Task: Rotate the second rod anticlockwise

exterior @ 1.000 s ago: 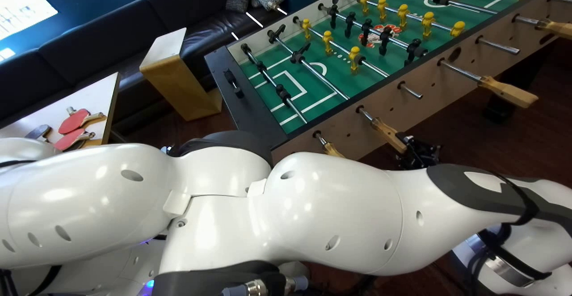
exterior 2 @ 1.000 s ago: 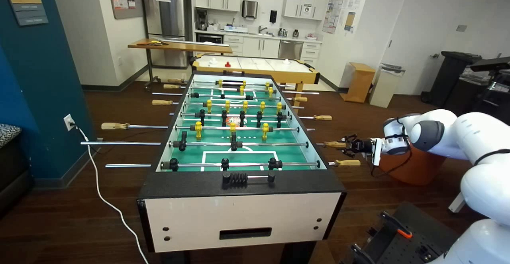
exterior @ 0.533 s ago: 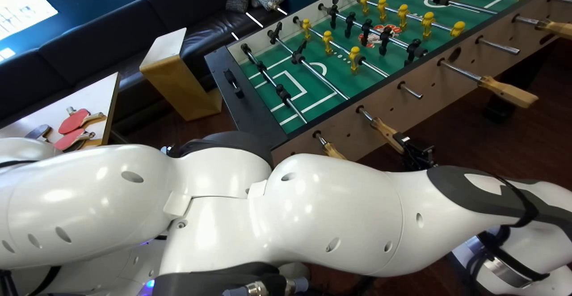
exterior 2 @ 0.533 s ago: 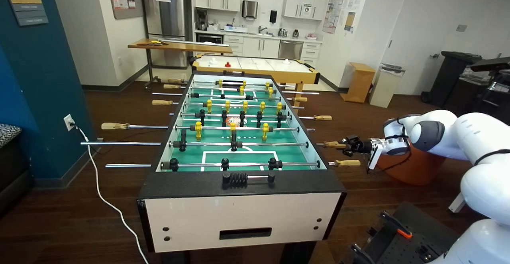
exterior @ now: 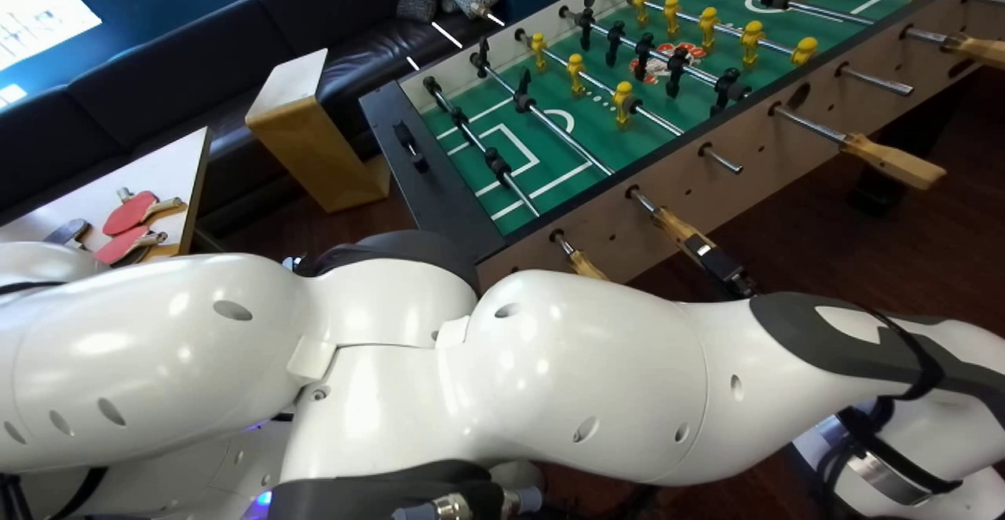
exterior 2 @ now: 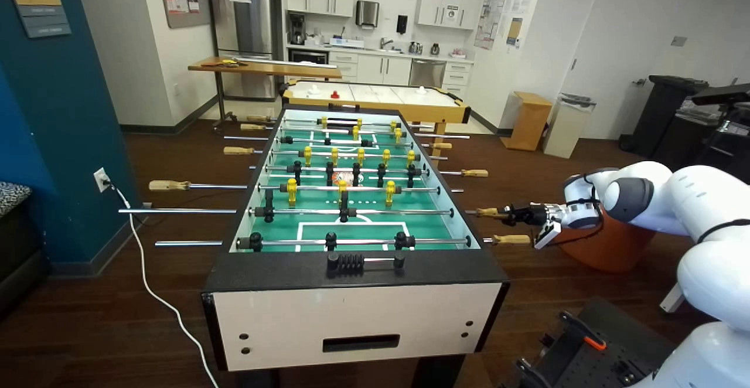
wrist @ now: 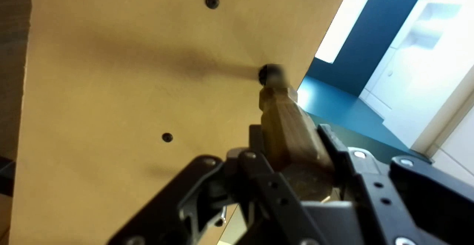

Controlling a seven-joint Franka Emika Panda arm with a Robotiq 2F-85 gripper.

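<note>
The second rod (exterior: 567, 137) of the foosball table is a silver bar with black players; it also shows in an exterior view (exterior 2: 398, 212). Its black players (exterior 2: 344, 205) point straight up. Its wooden handle (exterior: 674, 228) sticks out of the table's side and shows in the wrist view (wrist: 290, 126). My gripper (wrist: 292, 141) is shut on this handle, one finger on each side. The gripper also shows in both exterior views, at the handle's outer end (exterior: 710, 259) (exterior 2: 508, 213). The handle's end is partly hidden between the fingers.
The first rod's handle (exterior 2: 511, 240) sits close beside my gripper, nearer the table's end. A bare rod end (exterior: 722, 160) and another wooden handle (exterior: 891, 160) stick out on the other side. The table's side wall (wrist: 111, 108) is in front of the wrist.
My gripper has rolled about the handle's axis while staying on it. The second rod's black players have turned from leaning toward the table's middle to pointing straight up.
</note>
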